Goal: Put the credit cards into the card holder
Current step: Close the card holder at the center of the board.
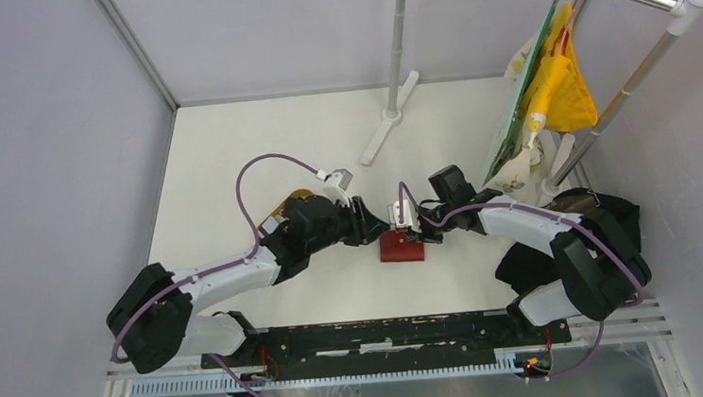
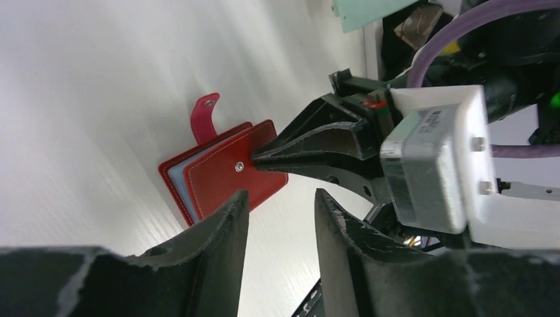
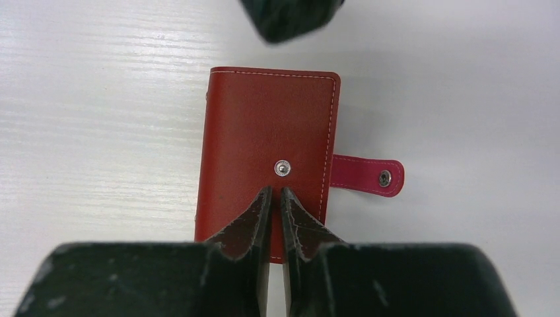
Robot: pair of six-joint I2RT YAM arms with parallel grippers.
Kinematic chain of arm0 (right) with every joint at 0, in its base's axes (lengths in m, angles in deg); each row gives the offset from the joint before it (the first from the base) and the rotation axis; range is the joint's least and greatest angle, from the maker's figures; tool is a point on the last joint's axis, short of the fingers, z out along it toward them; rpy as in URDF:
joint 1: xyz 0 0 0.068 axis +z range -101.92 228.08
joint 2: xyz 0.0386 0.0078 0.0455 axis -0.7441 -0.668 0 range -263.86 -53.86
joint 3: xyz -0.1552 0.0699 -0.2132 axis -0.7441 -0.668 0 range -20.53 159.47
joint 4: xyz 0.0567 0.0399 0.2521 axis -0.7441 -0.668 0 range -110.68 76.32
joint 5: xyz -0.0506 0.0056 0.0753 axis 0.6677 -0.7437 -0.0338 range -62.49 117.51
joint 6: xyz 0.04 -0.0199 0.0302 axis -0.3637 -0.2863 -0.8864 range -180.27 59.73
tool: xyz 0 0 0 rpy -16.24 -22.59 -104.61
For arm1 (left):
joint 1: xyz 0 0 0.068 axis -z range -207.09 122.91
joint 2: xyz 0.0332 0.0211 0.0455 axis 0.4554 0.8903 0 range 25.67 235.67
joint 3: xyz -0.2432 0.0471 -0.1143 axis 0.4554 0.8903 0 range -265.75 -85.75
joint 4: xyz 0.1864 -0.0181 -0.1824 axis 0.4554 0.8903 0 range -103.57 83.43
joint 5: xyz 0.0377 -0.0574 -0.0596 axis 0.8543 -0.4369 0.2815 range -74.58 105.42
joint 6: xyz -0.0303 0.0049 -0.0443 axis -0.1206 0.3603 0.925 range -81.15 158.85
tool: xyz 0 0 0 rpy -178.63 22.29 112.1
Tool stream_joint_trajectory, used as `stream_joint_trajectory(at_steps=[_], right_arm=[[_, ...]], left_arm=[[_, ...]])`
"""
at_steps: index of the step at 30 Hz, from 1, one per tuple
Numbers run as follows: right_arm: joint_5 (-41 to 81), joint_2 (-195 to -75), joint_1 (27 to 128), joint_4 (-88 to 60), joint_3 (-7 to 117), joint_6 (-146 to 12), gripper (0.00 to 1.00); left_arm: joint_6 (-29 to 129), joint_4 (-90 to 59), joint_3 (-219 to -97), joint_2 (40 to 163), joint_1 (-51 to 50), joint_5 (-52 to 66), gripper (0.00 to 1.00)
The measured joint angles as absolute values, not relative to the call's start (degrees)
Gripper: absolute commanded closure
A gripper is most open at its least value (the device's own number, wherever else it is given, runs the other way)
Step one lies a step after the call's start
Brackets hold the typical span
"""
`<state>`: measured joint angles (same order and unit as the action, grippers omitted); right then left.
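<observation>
We see a small red card holder (image 3: pixel 267 152) lying flat on a white surface (image 1: pixel 259 149), a little in front of the middle, between the two arms. It is folded shut, cover up. Its red snap tab (image 3: pixel 370 175) sticks out from one side, unfastened and flat in the right wrist view. A silver stud (image 3: pixel 282 168) sits near the middle of the cover. From the left wrist view we see the card holder (image 2: pixel 228 175) edge-on, with pale grey-blue pocket panels (image 2: pixel 177 181) showing between the red covers and the snap tab (image 2: pixel 205 115) curling upward.

The right claw (image 3: pixel 273 193) reaches over the cover. Its two dark fingers are drawn nearly together, with only a thin slit between them. Its tips rest on the red leather just beside the stud.

The left claw (image 2: pixel 280 195) hangs close by on the opposite side. Its fingers stand apart with a clear gap, and mostly the white surface shows through that gap. We cannot tell whether it touches the card holder.

Farther out, in the overhead view, an oval tan tray (image 1: pixel 293 199) peeks out from behind the left arm. A metal stand (image 1: pixel 395 81) rises at the back of the surface. Yellow and patterned cloths (image 1: pixel 562 87) hang from a rail at the right.
</observation>
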<state>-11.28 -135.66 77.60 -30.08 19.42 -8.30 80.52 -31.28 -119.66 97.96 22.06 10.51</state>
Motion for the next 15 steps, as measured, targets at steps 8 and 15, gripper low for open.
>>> stream_joint_trajectory(at_steps=[8,15], right_arm=[[-10.97,-135.81,77.6,-30.08,19.42,-7.8,0.86],[-10.03,-136.57,77.6,-30.13,19.42,-7.27,0.86]], left_arm=[[83.64,-35.76,-120.2,109.35,21.99,7.23,0.79],[86.29,-37.82,-121.3,119.79,21.77,7.69,0.89]])
